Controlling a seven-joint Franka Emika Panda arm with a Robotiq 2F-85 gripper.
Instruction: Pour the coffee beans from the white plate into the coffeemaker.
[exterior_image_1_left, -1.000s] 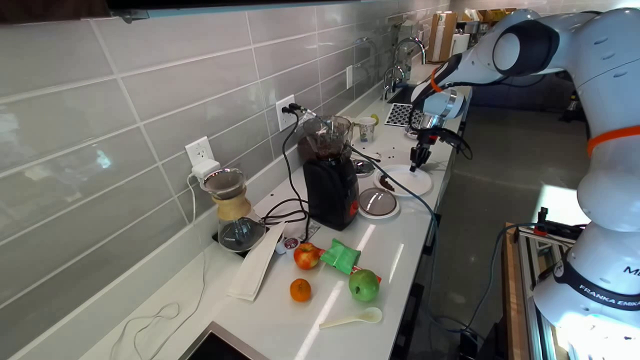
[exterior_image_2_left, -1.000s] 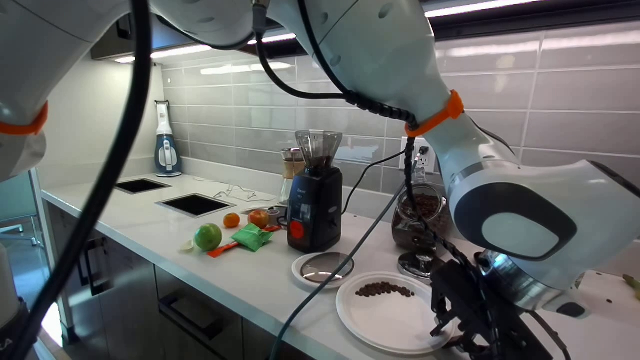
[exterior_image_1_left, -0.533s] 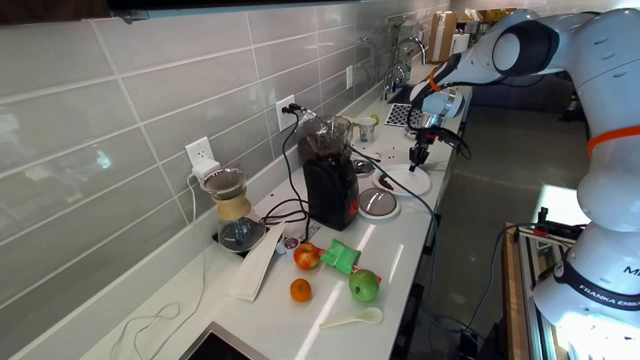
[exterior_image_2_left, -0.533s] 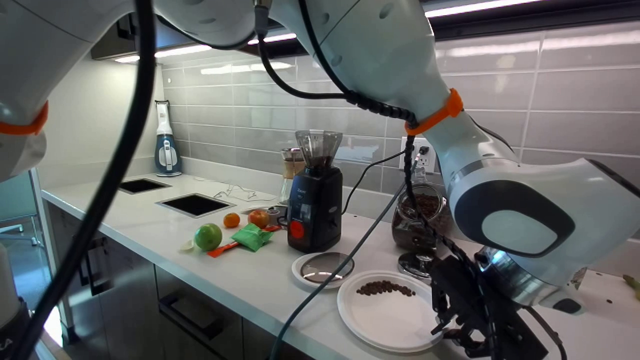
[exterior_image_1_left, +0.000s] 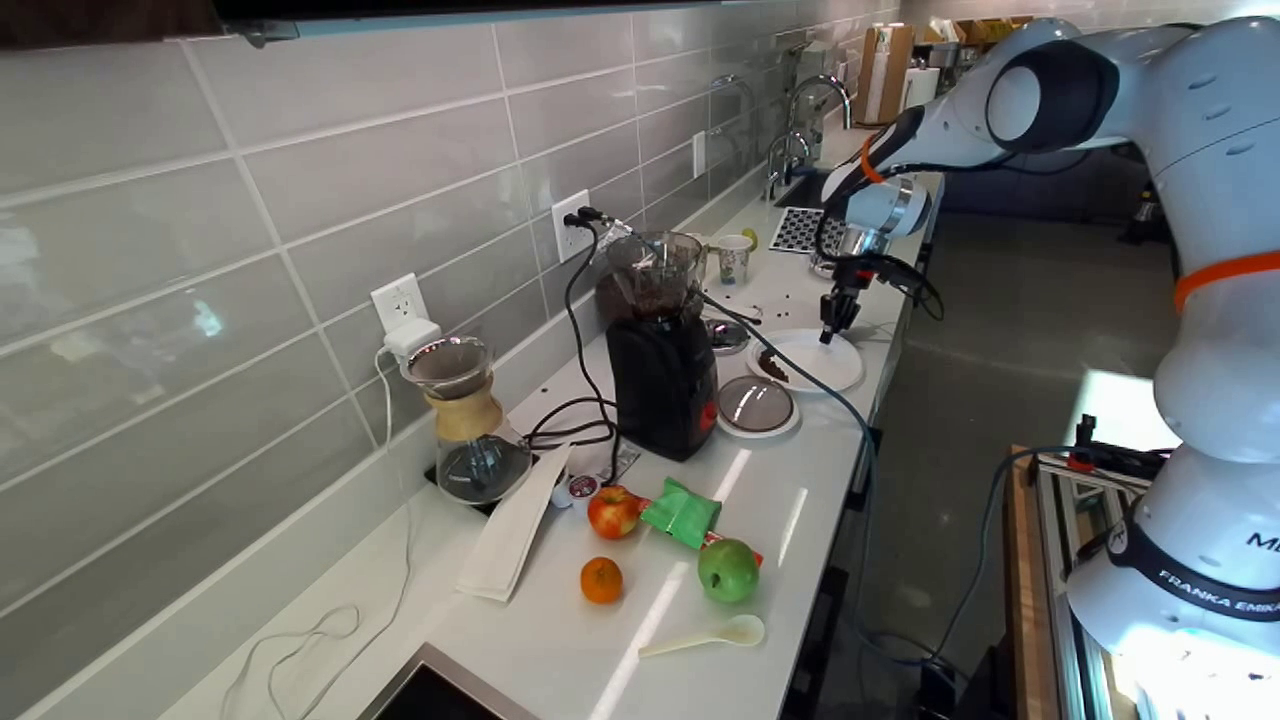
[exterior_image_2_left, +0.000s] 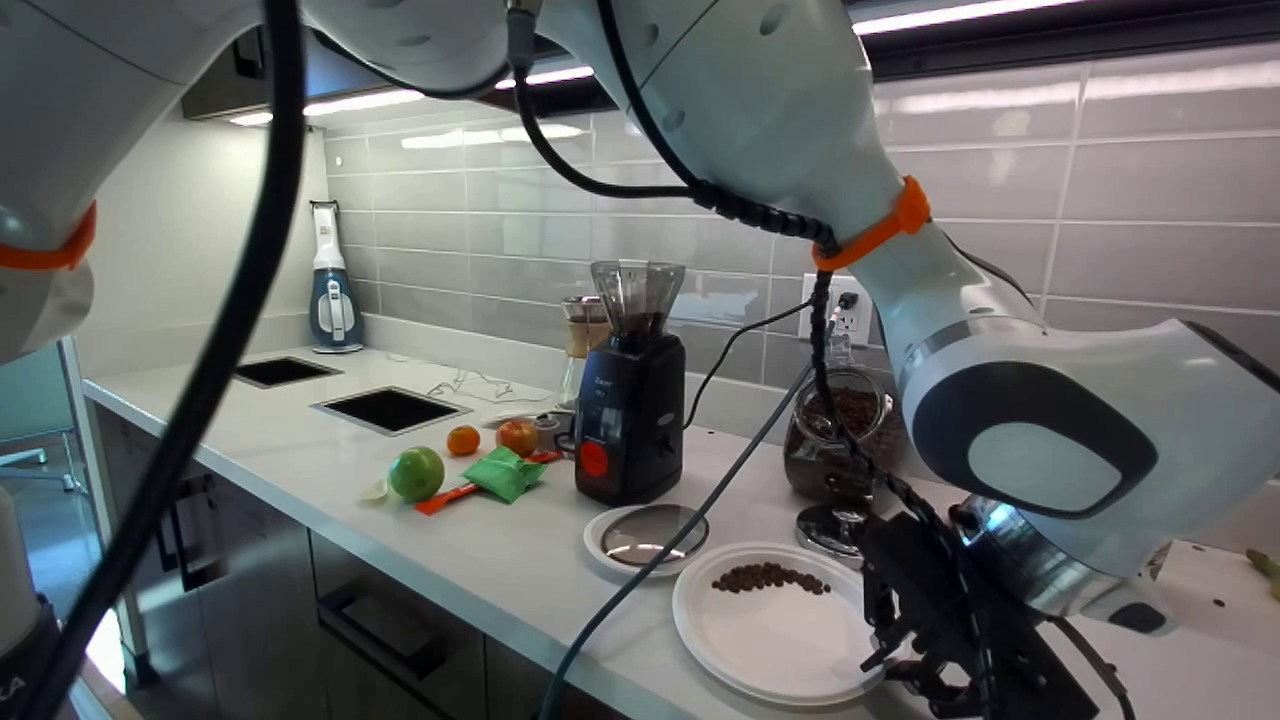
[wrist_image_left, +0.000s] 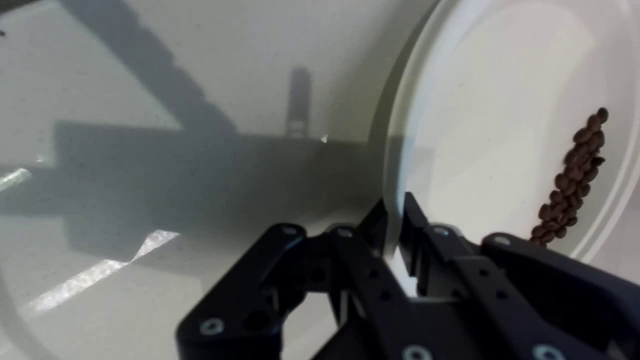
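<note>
Your white plate is on the surface, and the coffee beans lie gathered on it, at the side away from the tool. You have the tool clamped on the plate's rim, pinching it from inside and from outside. So the grasp seems to be done. The coffeemaker stands near, beyond a smaller plate. What is left, I judge, is lifting, carrying and pouring the beans. Whether the gripped rim is slightly raised, I cannot tell.

The black gripper bears blurred, seemingly silvery screws.
</note>
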